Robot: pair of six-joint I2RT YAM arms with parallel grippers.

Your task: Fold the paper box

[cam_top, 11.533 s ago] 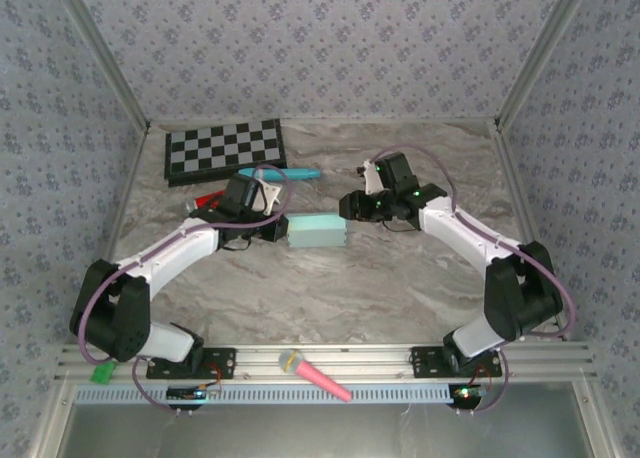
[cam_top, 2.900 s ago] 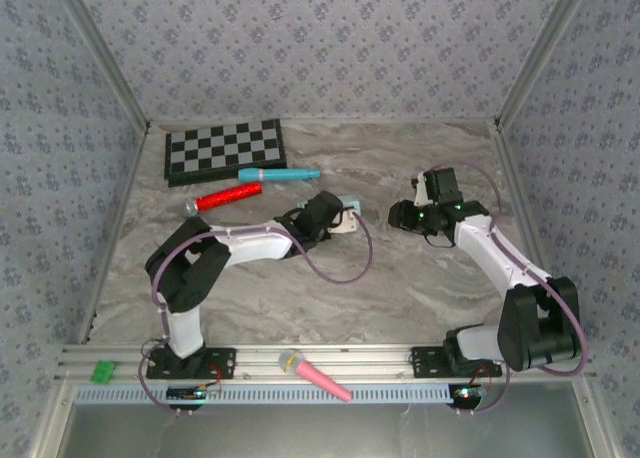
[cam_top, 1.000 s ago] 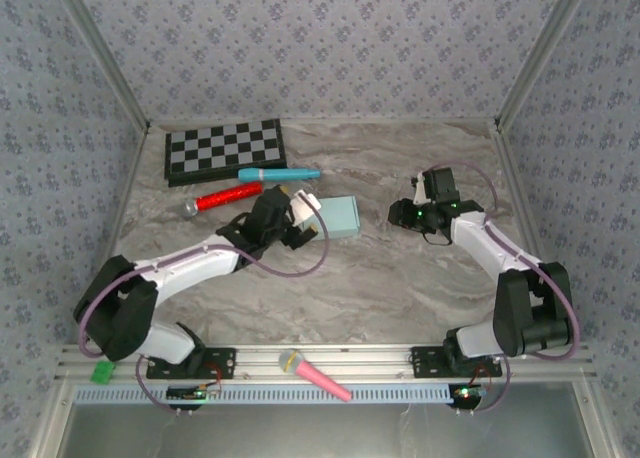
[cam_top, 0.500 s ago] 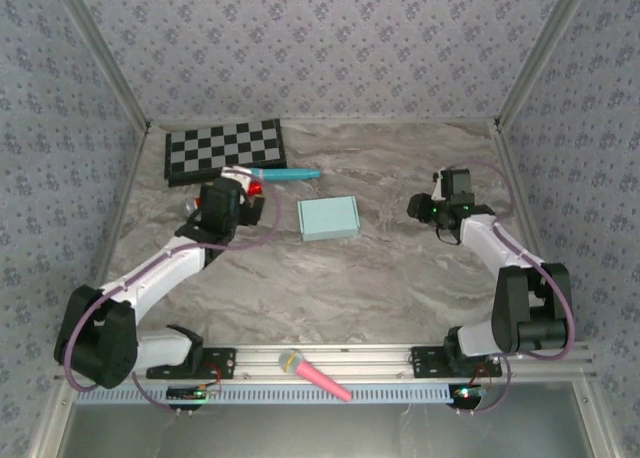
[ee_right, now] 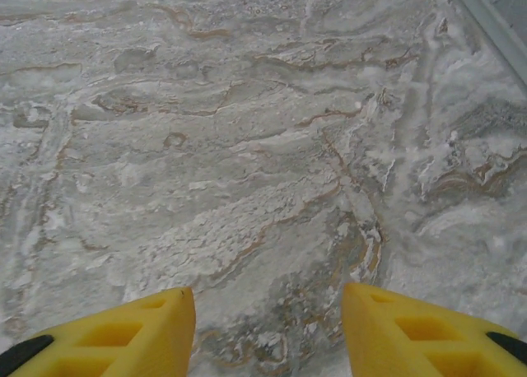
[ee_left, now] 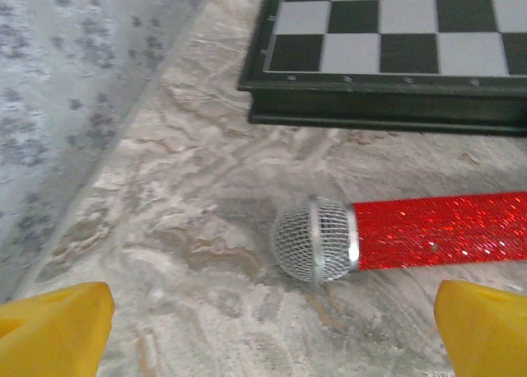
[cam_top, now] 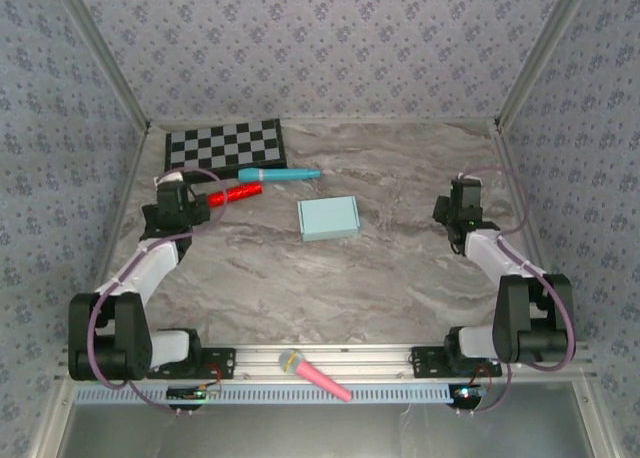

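The paper box (cam_top: 329, 218) rests folded on the bench (cam_top: 300, 278), left jaws and right jaws parted, empty, clear of it, so folding appears complete.

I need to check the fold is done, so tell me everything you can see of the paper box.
The paper box is pale aqua-blue, seemingly thin card, folded into a small closed rectangular block with no flap sticking out. It lies flat near the middle of the marble table, turned slightly off square. Only the table touches it.
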